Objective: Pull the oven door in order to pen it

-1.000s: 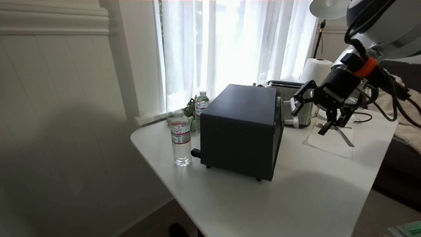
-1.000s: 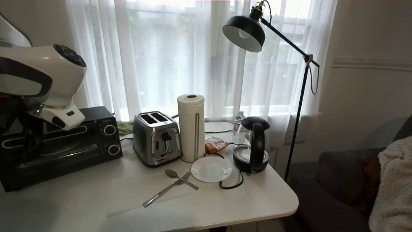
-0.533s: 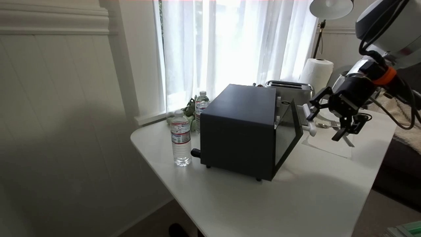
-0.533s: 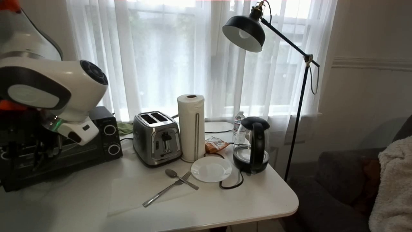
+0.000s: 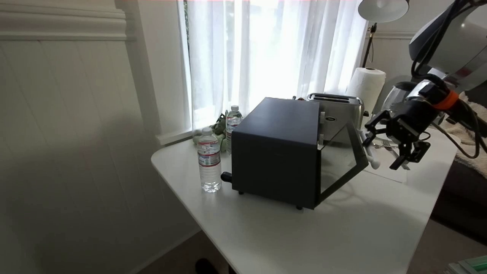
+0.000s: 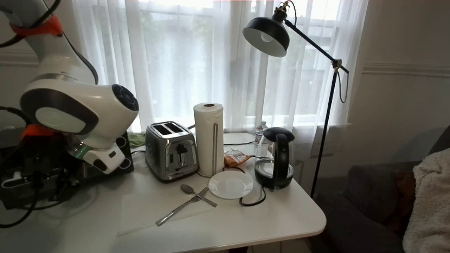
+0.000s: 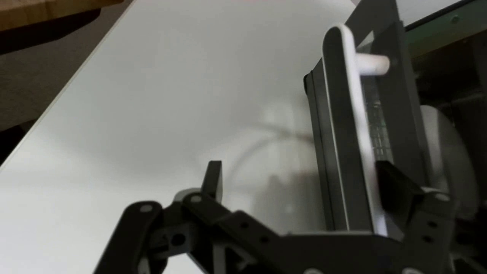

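Observation:
The matte black oven (image 5: 274, 163) stands on the white table, and its knob end (image 6: 124, 151) shows behind the arm. The oven door (image 5: 342, 184) is partly open, tilted outward from its lower hinge; it also shows in the wrist view (image 7: 403, 102). Its light handle bar (image 5: 373, 159) runs along the upper outer edge, seen closely in the wrist view (image 7: 348, 125). My gripper (image 5: 380, 156) is open at the handle; in the wrist view (image 7: 298, 167) its fingers are wide apart. One finger is behind the bar, between handle and door, against it. The other is free over the table.
A silver toaster (image 6: 172, 151), paper towel roll (image 6: 207, 147), plate (image 6: 230, 184), glass kettle (image 6: 277, 161) and crossed fork and spoon (image 6: 197, 198) are beside the oven. A water bottle (image 5: 209, 163) stands behind it. The table edge (image 7: 68, 87) shows in the wrist view.
The oven door has swung from nearly shut to partly open, outward and down. My gripper has moved away from the oven body along with the handle and stayed open.

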You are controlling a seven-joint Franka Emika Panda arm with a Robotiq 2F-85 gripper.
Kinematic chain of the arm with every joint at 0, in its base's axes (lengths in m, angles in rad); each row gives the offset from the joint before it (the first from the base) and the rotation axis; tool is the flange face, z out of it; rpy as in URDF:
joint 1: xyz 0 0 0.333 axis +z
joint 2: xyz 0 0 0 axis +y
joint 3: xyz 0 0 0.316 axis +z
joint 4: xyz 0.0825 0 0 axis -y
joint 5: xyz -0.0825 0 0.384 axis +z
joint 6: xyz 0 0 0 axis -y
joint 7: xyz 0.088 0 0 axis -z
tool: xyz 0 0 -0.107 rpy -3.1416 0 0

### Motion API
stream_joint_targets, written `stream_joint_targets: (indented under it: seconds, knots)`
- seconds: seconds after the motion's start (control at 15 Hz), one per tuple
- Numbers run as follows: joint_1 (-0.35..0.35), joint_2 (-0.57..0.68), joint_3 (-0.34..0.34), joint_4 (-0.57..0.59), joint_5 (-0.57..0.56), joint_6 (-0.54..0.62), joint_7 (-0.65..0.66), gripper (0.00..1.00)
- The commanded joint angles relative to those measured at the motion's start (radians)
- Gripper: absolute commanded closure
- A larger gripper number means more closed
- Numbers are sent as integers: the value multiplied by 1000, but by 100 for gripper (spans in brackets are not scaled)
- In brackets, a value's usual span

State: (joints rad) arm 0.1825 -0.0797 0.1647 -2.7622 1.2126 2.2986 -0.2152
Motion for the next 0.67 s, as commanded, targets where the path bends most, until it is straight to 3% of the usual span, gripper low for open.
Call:
stream_joint_targets:
  seconds: [0.0,0.6]
  knots:
    - [-26,40,-18,0,-16,-22,-26,0]
    - [-72,67,-66,1,-108,-85,-38,0]
